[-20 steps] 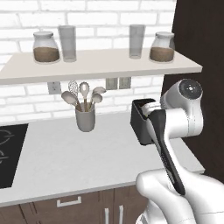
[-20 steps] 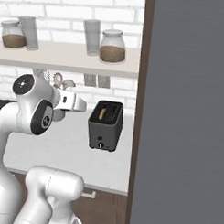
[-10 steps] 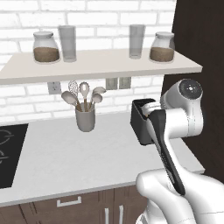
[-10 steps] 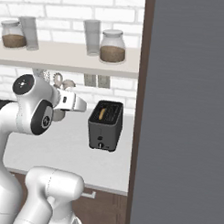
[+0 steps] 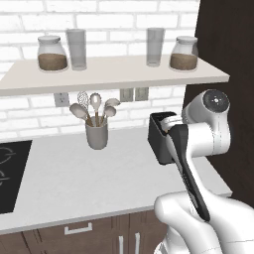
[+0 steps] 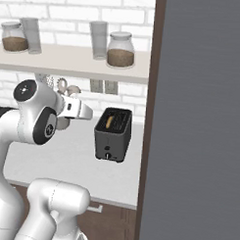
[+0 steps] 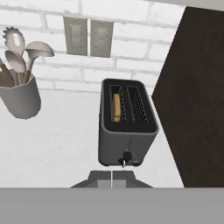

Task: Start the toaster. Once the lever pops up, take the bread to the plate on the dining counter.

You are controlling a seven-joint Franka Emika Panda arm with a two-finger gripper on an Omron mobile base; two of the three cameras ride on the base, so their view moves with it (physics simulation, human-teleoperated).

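Observation:
The dark toaster (image 7: 127, 131) stands on the white worktop against the brick wall, close to a dark tall cabinet. A tan slice of bread (image 7: 116, 107) stands in its left slot, also visible as bread (image 6: 109, 121). The toaster's small dark lever (image 7: 127, 156) sits low on the near end face, with a pale knob just under it. My gripper (image 7: 112, 178) is shut with nothing in it, its fingertips pressed together, hovering in front of and above that end, clear of the toaster (image 6: 113, 136). My arm hides part of the toaster (image 5: 158, 136). The plate and the dining counter are out of view.
A grey utensil cup (image 5: 97, 135) with spoons and a whisk stands left of the toaster. A shelf (image 5: 114, 74) with jars and glasses runs overhead. The dark cabinet (image 7: 197, 96) walls off the right side. A black cooktop (image 5: 10, 173) lies at the far left.

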